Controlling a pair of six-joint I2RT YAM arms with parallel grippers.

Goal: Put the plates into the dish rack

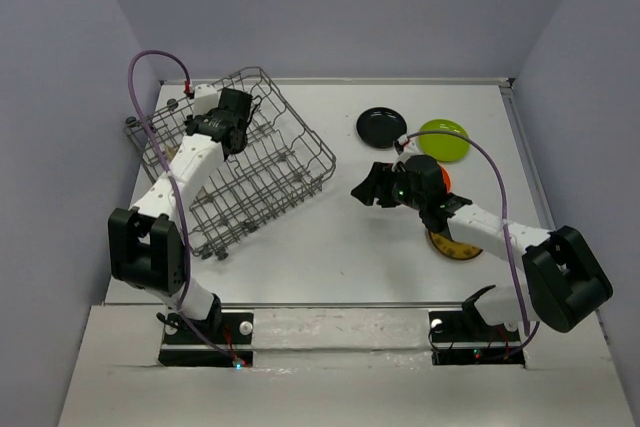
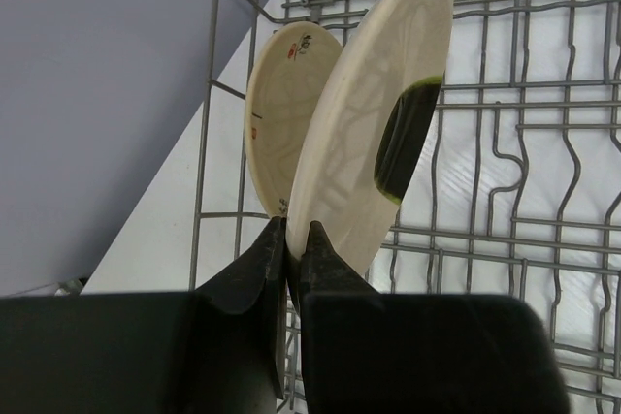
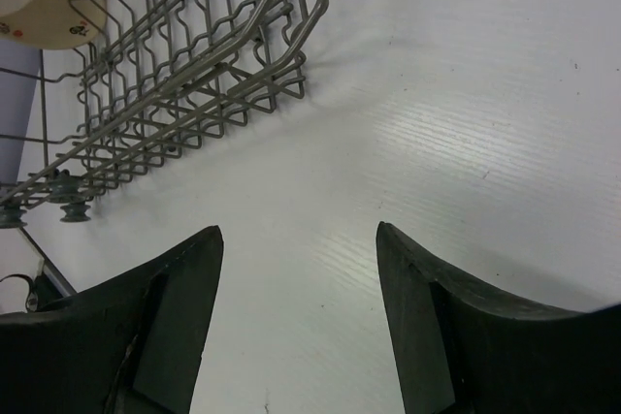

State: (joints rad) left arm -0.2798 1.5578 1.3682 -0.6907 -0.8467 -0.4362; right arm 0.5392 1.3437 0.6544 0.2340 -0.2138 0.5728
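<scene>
— What does the right arm [image 1: 480, 222] cover?
— Most of the round orange plate [image 1: 445, 180], part of the yellow-brown patterned plate [image 1: 452, 251], by the bench's [image 1: 330, 237] right edge.
— Elsewhere?
— The green-patched cream plate [image 2: 369, 143] partly hides the second cream plate [image 2: 281, 113].

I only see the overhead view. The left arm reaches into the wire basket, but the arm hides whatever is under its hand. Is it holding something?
Observer: Yes. The left wrist camera shows the left hand shut on the rim of a cream plate with a dark green patch, held on edge.
Operator: Is anything else in there?
Observer: A second cream plate stands on edge just beyond it, inside the dish rack.
Operator: And the right hand, is it carrying a plate?
Observer: No. Its wrist camera shows the right hand open with nothing between its fingers, only bare table below.
</scene>
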